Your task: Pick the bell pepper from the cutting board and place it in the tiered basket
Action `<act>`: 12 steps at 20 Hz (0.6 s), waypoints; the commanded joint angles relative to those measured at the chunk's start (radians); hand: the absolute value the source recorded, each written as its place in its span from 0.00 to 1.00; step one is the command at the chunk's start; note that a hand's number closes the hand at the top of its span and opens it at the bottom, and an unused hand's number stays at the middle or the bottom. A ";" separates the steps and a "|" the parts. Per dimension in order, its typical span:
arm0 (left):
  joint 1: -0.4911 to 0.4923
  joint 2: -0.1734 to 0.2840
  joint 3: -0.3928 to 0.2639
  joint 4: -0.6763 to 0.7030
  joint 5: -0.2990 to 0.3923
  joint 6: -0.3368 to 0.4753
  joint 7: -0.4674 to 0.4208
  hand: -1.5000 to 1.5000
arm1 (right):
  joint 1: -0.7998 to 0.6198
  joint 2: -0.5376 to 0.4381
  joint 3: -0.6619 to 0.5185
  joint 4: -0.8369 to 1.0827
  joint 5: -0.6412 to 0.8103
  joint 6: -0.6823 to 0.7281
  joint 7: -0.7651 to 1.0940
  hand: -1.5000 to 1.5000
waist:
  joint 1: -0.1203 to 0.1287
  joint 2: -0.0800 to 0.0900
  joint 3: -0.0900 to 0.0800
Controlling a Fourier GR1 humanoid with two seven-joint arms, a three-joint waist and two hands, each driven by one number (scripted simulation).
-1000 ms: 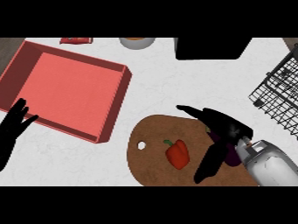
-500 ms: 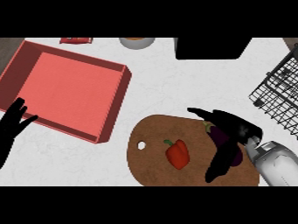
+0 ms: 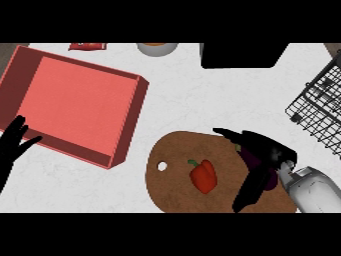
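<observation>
A red bell pepper (image 3: 203, 175) with a green stem lies on the round brown cutting board (image 3: 174, 190) at the lower middle. My right hand (image 3: 260, 156) hovers over the board's right part, just right of the pepper, open with its thumb pointing up-left and its fingers pointing down; it does not touch the pepper. A dark purple thing partly shows under that hand. The black wire tiered basket (image 3: 328, 115) stands at the right edge. My left hand (image 3: 2, 159) rests open at the lower left, fingers up.
A large red tray (image 3: 69, 105) lies at the upper left, its lower corner close to the board. At the back stand a black box (image 3: 243, 55), a white bowl (image 3: 157, 48) and a small red packet (image 3: 87, 46).
My right hand has drifted slightly right and down over the board, its fingers turning more downward. The pepper and the left hand have stayed put.
</observation>
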 commanded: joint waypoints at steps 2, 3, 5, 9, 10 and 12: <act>-0.026 -0.058 -0.048 0.087 -0.044 0.027 0.064 0.50 | 0.033 -0.002 -0.020 0.010 0.014 0.024 -0.064 0.00 | -0.009 0.015 -0.020; -0.015 -0.070 -0.064 0.062 -0.036 0.018 0.076 0.50 | 0.038 0.035 0.014 0.049 0.066 -0.006 -0.106 0.00 | -0.004 0.016 -0.019; 0.018 -0.024 -0.026 0.035 -0.032 -0.010 0.071 0.50 | 0.003 0.055 -0.006 0.104 0.078 -0.008 -0.112 0.00 | 0.008 0.015 -0.019; 0.045 -0.057 -0.026 0.068 -0.047 -0.011 0.028 0.50 | -0.006 0.087 -0.002 0.098 0.091 -0.021 -0.097 0.00 | 0.008 0.015 -0.020; -0.031 -0.071 -0.036 0.085 -0.057 0.017 0.083 0.50 | 0.008 0.126 0.042 0.115 0.134 -0.050 -0.103 0.00 | -0.001 0.016 -0.020; 0.016 -0.061 -0.019 0.034 -0.048 0.005 0.078 0.50 | 0.039 0.085 0.017 0.079 0.134 -0.030 -0.143 0.00 | 0.000 0.013 -0.020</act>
